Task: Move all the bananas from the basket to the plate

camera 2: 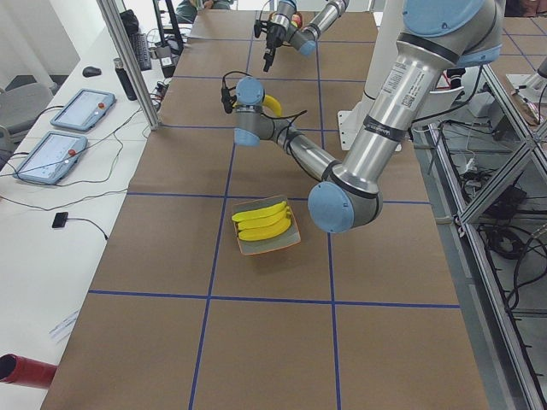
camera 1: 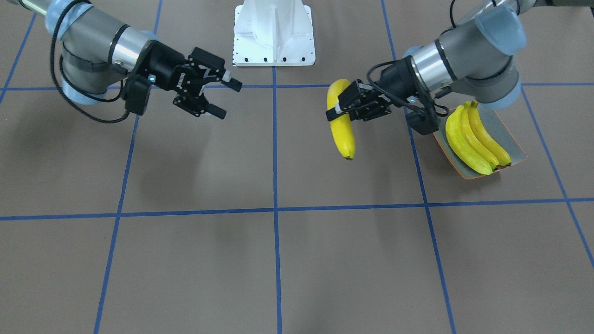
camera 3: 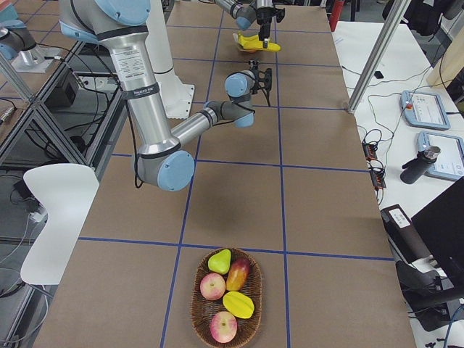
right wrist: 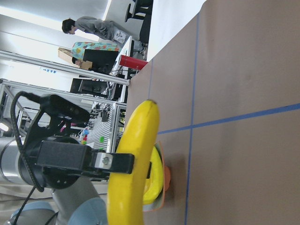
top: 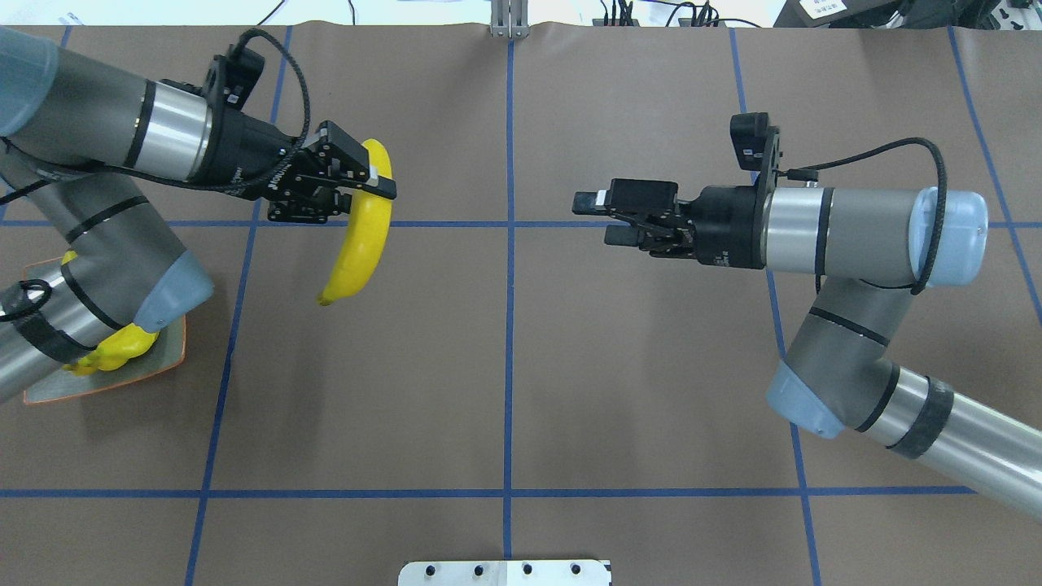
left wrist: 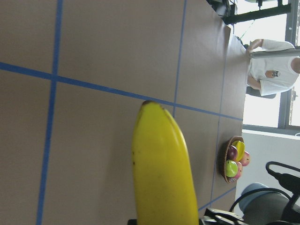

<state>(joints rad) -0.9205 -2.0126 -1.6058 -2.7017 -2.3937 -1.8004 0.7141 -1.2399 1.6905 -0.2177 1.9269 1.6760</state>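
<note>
My left gripper (camera 1: 335,111) (top: 376,185) is shut on a yellow banana (camera 1: 342,134) (top: 358,252) near its stem end and holds it above the table, dark tip hanging down. The same banana (left wrist: 164,173) fills the left wrist view. Three bananas (camera 1: 473,137) (camera 2: 263,222) lie side by side on the grey-green plate (camera 1: 508,138) (top: 163,358), just behind the left arm's wrist. My right gripper (camera 1: 227,98) (top: 598,218) hovers open and empty, facing the left one across the centre line. The wicker basket (camera 3: 199,304) sits at the table's right end with apples, a pear and other fruit.
The white robot base (camera 1: 274,32) stands at the middle of the table's robot side. Blue tape lines divide the brown table into squares. Tablets (camera 2: 81,109) lie on a side desk, and a person (left wrist: 274,70) stands beyond the basket end.
</note>
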